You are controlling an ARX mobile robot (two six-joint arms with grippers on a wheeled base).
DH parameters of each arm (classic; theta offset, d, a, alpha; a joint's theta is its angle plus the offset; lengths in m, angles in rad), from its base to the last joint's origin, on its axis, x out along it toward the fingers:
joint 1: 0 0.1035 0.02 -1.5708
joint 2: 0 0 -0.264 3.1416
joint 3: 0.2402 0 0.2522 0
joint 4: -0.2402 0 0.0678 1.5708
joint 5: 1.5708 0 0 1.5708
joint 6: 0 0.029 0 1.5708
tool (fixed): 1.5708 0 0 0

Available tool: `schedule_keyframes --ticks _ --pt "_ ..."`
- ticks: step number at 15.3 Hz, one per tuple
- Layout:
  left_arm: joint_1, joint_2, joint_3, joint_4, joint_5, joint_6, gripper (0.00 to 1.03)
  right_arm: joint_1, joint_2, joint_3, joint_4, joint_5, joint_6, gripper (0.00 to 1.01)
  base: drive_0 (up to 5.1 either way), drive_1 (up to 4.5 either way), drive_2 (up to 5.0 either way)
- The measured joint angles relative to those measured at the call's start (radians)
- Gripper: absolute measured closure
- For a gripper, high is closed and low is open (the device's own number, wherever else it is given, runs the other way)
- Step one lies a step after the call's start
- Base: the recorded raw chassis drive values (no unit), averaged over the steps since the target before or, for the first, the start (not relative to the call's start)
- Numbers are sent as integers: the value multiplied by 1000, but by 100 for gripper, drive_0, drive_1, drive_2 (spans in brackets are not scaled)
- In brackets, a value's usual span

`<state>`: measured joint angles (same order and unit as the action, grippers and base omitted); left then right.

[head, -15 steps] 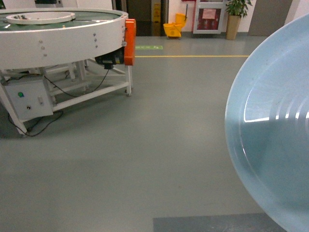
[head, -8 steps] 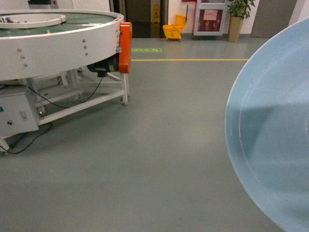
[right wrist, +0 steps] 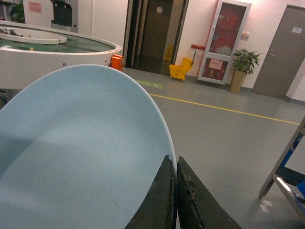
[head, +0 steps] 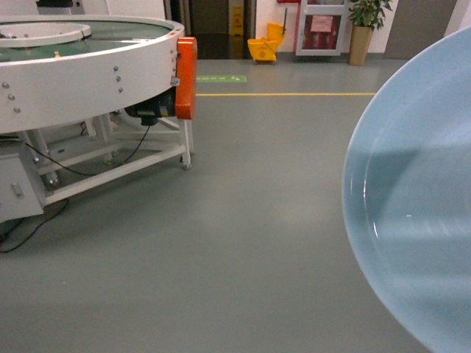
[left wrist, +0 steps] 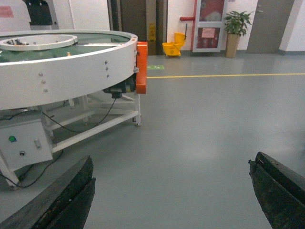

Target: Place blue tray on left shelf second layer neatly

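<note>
The blue tray [right wrist: 81, 157] is a pale blue round dish held up on edge, and its rim is pinched in my right gripper [right wrist: 176, 164], which is shut on it. In the head view the blue tray [head: 419, 220] fills the right side and hides the right arm. My left gripper [left wrist: 171, 162] is open wide over bare floor, with nothing between its fingers [left wrist: 71, 195]. A steel rack post [right wrist: 286, 160] with something blue behind it shows at the right edge of the right wrist view. The left shelf second layer itself is out of view.
A large round white conveyor table [head: 88, 66] with an orange cover [head: 185, 77] stands at the left on a white frame, with cables and a control box [left wrist: 24, 148] beneath. Farther off are a yellow floor line [head: 294, 94], a yellow mop bucket [head: 265, 48] and a potted plant [head: 363, 29].
The round table has slid leftward in the head view and its control box has partly left the frame, so the base has moved. The tray stays in the same spot in view.
</note>
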<state>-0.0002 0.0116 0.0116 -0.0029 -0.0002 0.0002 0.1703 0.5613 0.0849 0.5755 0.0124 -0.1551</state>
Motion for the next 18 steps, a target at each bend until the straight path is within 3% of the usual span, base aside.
schedule_keyframes --ticks 18 --pt "0 0 0 -1 0 0 5 0 0 0 3 1 0 99 9 415 -397"
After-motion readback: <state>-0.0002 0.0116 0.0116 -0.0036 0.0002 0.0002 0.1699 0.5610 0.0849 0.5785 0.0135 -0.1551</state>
